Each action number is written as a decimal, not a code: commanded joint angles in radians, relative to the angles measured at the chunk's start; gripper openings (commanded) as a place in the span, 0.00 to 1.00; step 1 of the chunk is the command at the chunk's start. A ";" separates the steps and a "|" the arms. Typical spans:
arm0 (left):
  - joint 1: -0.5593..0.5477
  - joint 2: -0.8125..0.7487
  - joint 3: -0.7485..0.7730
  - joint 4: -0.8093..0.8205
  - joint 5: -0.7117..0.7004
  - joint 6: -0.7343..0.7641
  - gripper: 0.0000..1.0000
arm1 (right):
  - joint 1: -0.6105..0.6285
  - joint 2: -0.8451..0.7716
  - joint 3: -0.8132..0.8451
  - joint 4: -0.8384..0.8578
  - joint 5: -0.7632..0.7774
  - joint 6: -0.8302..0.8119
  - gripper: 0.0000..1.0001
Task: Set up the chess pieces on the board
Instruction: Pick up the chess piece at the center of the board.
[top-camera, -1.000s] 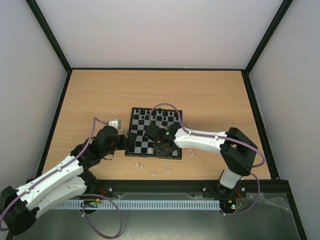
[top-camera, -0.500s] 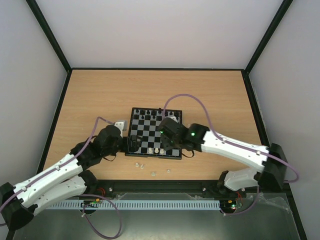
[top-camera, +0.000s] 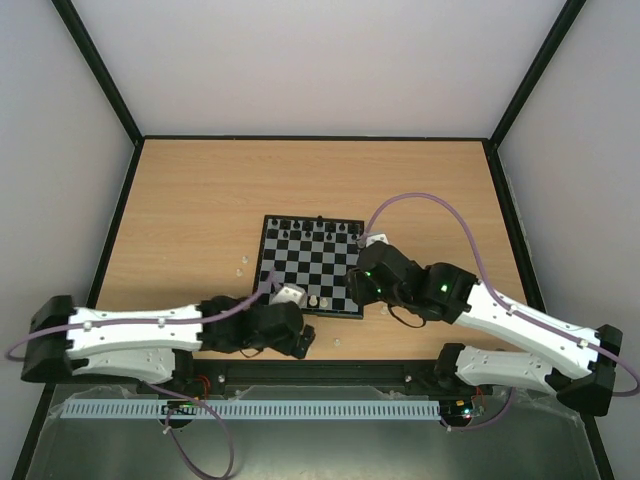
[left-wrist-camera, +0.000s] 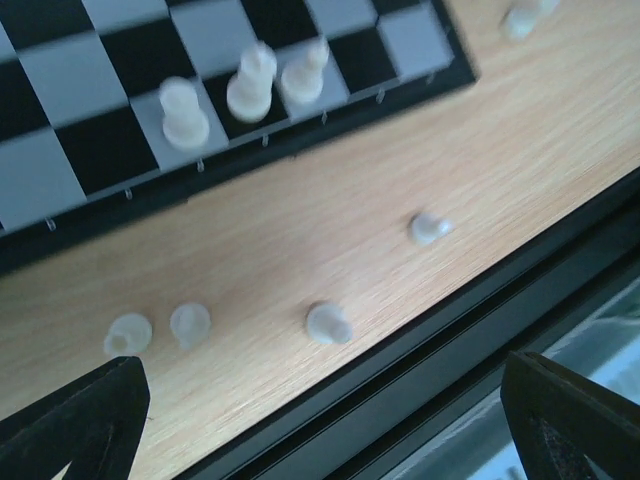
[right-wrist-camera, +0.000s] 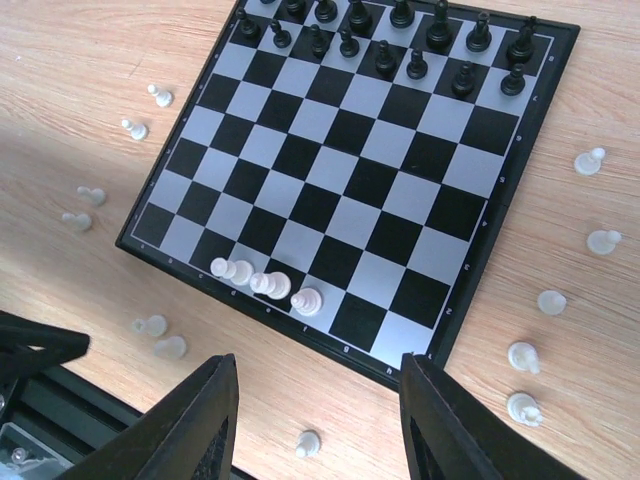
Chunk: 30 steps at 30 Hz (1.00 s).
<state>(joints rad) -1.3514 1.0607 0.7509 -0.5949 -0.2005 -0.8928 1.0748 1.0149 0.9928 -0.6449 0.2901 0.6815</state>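
The board lies mid-table, with black chess pieces on its far two rows. In the right wrist view the board carries three white pieces on its near row. Several loose white pieces lie on the table to its left, right and front. My left gripper hangs open and empty over the front strip; below it lie white pieces. My left gripper holds nothing. My right gripper is open and empty above the board's near right corner.
The table's black front rail runs just in front of the loose pieces near my left gripper. Black-framed walls bound the wooden table on three sides. Purple cables loop above both arms.
My left arm has swung from the board's left side down to the front edge. My right arm has drawn back off the board toward the right. Three white pieces now show on the near row.
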 joint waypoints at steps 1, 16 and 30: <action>-0.080 0.149 0.019 -0.033 -0.038 -0.056 0.99 | 0.006 -0.034 -0.029 -0.060 0.021 0.010 0.45; -0.110 0.394 0.064 0.080 -0.043 0.022 0.55 | 0.005 -0.055 -0.035 -0.075 0.014 0.016 0.45; -0.081 0.415 0.026 0.130 -0.008 0.050 0.27 | 0.005 -0.052 -0.023 -0.085 0.012 0.020 0.45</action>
<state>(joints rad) -1.4456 1.4624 0.7918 -0.4774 -0.2169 -0.8562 1.0748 0.9722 0.9672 -0.6800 0.2935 0.6891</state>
